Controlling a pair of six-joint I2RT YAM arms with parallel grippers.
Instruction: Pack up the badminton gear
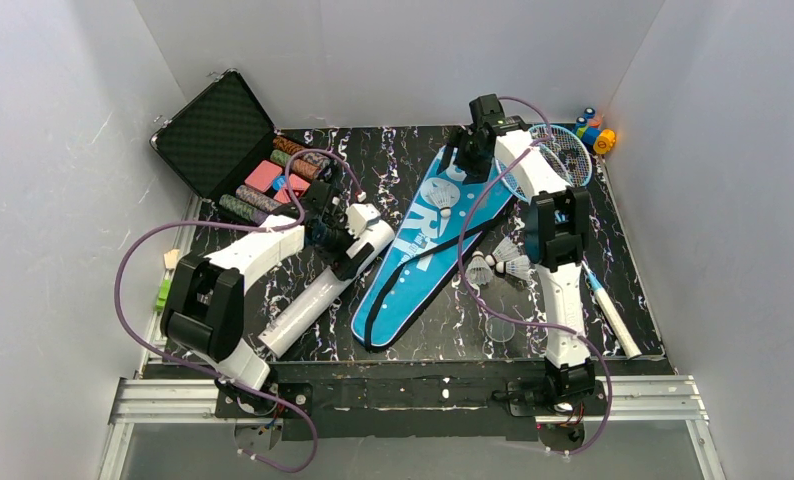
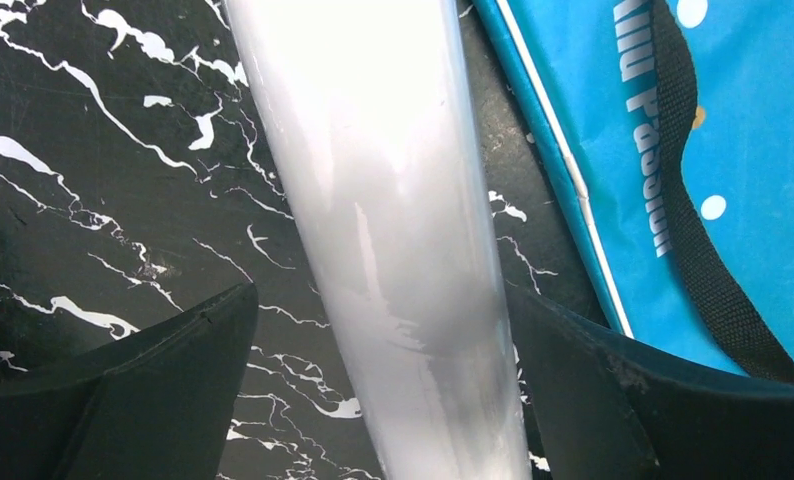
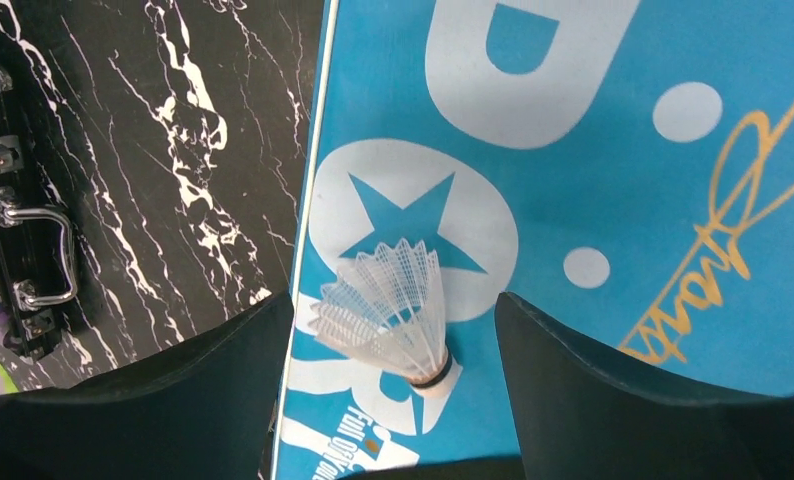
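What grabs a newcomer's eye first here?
The big blue SPORT bag lies diagonally mid-table, a white shuttlecock resting on it between the open right fingers. Left of it, the open left fingers straddle the long white tube; an open black case of chips sits at the far-left corner.

The blue bag [image 1: 428, 255] reads "ORT" — smaller print, "Passion".

bench [image 1: 413, 150]: black, white-veined
centre: blue racket bag [image 1: 423, 250]
left of bag: white tube [image 1: 308, 310], open chip case [image 1: 243, 160]
right of bag: three shuttlecocks [image 1: 501, 263], blue-framed racket [image 1: 563, 150]
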